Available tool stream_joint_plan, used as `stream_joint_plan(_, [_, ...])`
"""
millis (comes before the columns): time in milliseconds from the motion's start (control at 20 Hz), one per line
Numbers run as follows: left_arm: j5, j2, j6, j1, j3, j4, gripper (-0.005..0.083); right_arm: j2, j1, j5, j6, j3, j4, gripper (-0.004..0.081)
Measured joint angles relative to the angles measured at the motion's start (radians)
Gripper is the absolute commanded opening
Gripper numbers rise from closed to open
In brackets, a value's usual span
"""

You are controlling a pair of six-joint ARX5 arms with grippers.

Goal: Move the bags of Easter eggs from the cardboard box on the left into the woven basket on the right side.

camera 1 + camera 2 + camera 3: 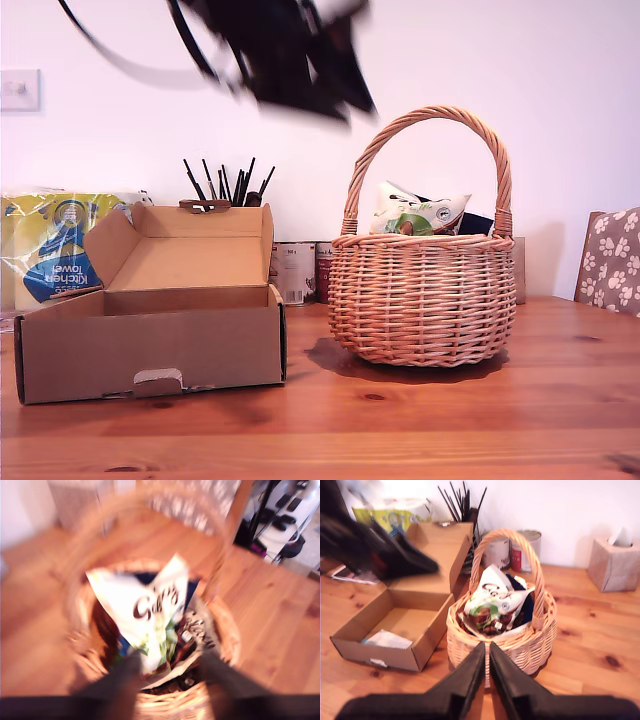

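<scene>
My first gripper (167,672) is held above the woven basket (422,300) with jaws apart and empty. My second gripper (487,667) is closed. A white and green bag (492,605) is seen in the basket; 1 pale bag (387,639) lies in the cardboard box (150,345).

arm overhead (285,55): motion-blurred dark shape, cut by the exterior view's top edge; its jaws cannot be made out there
my first gripper (167,672): fingers smeared by blur, tips only vaguely outlined
woven basket (220,630): handle and rim blurred in the first wrist view
white and green bag (150,610): lettering only partly legible
dark blue bag (478,222): mostly hidden behind the white and green bag and the basket rim
cardboard box (150,350): floor hidden by its front wall in the exterior view
kitchen towel pack (50,250): partly behind the box flap
patterned cushion (612,260): cut by the exterior view's right edge
</scene>
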Motion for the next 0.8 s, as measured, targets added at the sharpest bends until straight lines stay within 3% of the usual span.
stream_joint_plan(250, [-0.018, -0.069, 0.029, 0.031, -0.040, -0.057, -0.0020, 0.029, 0.000, -0.092, -0.002, 0.000, 0.085, -0.0010])
stream_joint_plan(650, [-0.093, -0.509, 0.030, 0.153, -0.498, 0.067, -0.0020, 0.068, 0.000, -0.150, -0.054, 0.000, 0.160, -0.0010])
stream_joint_plan(800, [-0.129, -0.695, 0.024, 0.193, -0.627, 0.052, -0.0020, 0.069, 0.000, -0.151, -0.055, 0.000, 0.173, -0.0010])
